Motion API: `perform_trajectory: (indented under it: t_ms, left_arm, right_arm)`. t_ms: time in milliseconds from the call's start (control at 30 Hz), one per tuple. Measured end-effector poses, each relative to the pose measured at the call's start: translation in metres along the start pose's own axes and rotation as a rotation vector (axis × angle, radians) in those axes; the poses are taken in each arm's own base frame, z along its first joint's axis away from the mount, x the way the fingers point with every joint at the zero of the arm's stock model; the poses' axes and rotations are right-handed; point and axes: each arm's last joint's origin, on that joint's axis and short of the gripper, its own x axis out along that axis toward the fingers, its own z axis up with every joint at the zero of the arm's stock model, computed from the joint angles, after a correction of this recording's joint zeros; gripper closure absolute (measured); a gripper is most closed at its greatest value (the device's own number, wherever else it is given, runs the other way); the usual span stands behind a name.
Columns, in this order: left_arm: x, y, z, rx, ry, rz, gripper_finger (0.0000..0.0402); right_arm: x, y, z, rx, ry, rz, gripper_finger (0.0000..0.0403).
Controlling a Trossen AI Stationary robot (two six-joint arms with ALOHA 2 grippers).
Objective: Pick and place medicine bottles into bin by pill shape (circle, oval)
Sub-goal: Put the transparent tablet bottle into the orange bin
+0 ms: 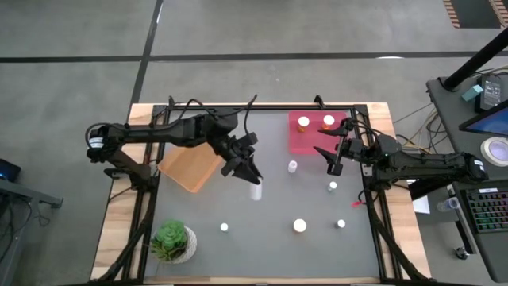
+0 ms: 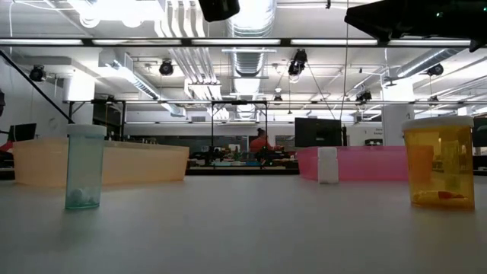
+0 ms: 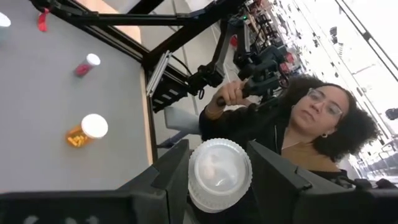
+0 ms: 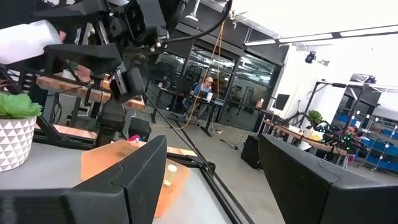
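My left gripper (image 1: 252,181) is over the table's middle, next to the orange bin (image 1: 190,168), and is shut on a white-capped bottle (image 3: 219,175), which also shows in the high view (image 1: 255,191). My right gripper (image 1: 334,156) is open and empty beside the pink bin (image 1: 300,141), which holds two bottles (image 1: 303,121) (image 1: 329,121). Several small bottles stand on the grey table, among them a white one (image 1: 292,166) and an orange one (image 1: 300,225). The low view shows a greenish bottle (image 2: 84,167) and an orange bottle (image 2: 439,164) standing upright. My left gripper pinches the bottle between its two fingers by the sides just below the round cap (image 3: 193,177). The bottle's axis runs along the fingers, its cap end facing back toward the wrist. It is lifted clear of the table, as the right wrist view (image 4: 28,40) shows.
A potted green plant (image 1: 172,241) stands at the table's near left corner. A person (image 3: 292,134) is beyond the table's edge, hands on a control rig. A desk with a keyboard (image 1: 486,208) is off the table's right side.
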Motion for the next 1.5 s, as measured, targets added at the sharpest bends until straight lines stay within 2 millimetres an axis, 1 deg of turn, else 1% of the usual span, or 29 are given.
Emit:
perform_trajectory:
  t_ms: [67,133,200,333,400,533,600,700,900,1067,1267,1400,1500]
  left_arm:
    - [-0.001,0.002,-0.002,-0.006,0.014,0.016,0.0275]
    - [-0.005,0.007,-0.007,-0.028,0.041,0.086,0.0275]
    - [-0.010,0.014,-0.017,-0.037,0.067,0.240,0.0275]
    - [-0.022,0.031,-0.038,-0.070,0.159,0.659,0.0275]
    - [-0.028,0.036,-0.045,-0.066,0.182,0.839,0.0275]
    - [-0.041,0.037,-0.051,-0.037,0.186,1.120,0.0275]
    - [-0.048,0.035,-0.054,-0.022,0.188,1.212,0.0275]
    - [-0.052,0.037,-0.061,-0.007,0.177,1.271,0.0275]
    - [-0.062,0.046,-0.080,0.026,0.118,1.356,0.0275]
    - [-0.070,0.057,-0.096,0.055,0.020,1.406,0.0275]
    - [-0.080,0.080,-0.120,0.077,-0.140,1.467,0.0275]
    - [-0.086,0.096,-0.137,0.022,-0.242,1.495,0.0275]
    - [-0.089,0.107,-0.149,-0.010,-0.284,1.524,0.0275]
  right_arm:
    - [0.000,0.000,0.000,0.000,0.000,0.000,0.0156]
    - [0.000,0.000,0.000,0.000,0.000,0.000,0.0156]
    - [0.000,0.000,0.000,-0.001,0.001,0.000,0.0156]
    - [0.000,0.000,0.000,-0.001,0.003,0.001,0.0156]
    - [0.000,0.000,0.000,-0.001,0.003,0.001,0.0156]
    - [0.000,0.000,0.000,-0.001,0.002,0.001,0.0156]
    - [0.000,0.000,0.000,-0.001,0.003,0.001,0.0156]
    - [0.000,0.000,0.000,-0.001,0.003,0.001,0.0156]
    - [0.000,0.000,0.000,-0.001,0.003,0.002,0.0156]
    - [0.000,0.000,0.000,-0.001,0.003,0.001,0.0156]
    - [0.000,0.000,0.000,-0.001,0.003,0.001,0.0156]
    - [0.000,0.000,0.000,-0.002,0.003,0.001,0.0156]
    - [0.000,0.000,0.000,-0.006,0.003,0.001,0.0156]
